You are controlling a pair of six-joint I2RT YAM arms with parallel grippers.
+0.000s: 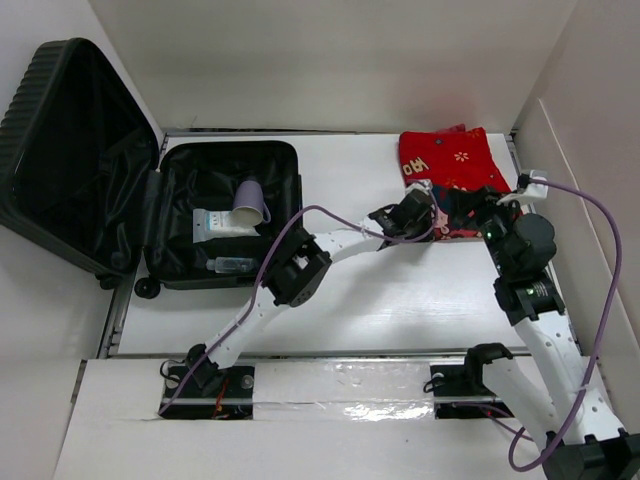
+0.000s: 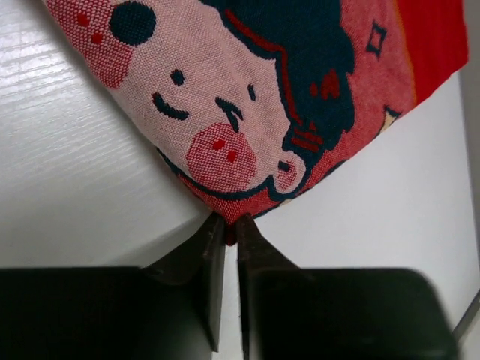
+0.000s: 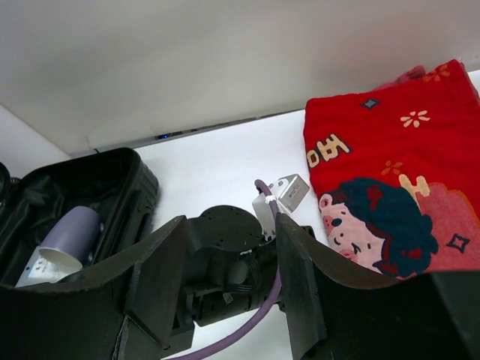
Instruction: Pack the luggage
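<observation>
The luggage (image 1: 290, 165) lies open at the left of the table, its lid leaning on the left wall; it also shows in the right wrist view (image 3: 135, 180). A red cloth (image 1: 455, 160) with a cartoon face lies at the back right. My left gripper (image 1: 425, 215) is shut on the near corner of the red cloth (image 2: 225, 112), pinched between the fingertips (image 2: 231, 225). My right gripper (image 1: 482, 215) is open and empty (image 3: 231, 221), held above the table by the cloth's near right side and facing the left arm's wrist.
In the luggage lie a lavender cup (image 1: 250, 200), a white packet (image 1: 215, 225) and a clear bottle (image 1: 232, 265). White walls close in the table at the back and both sides. A purple cable (image 1: 600, 300) runs along the right arm.
</observation>
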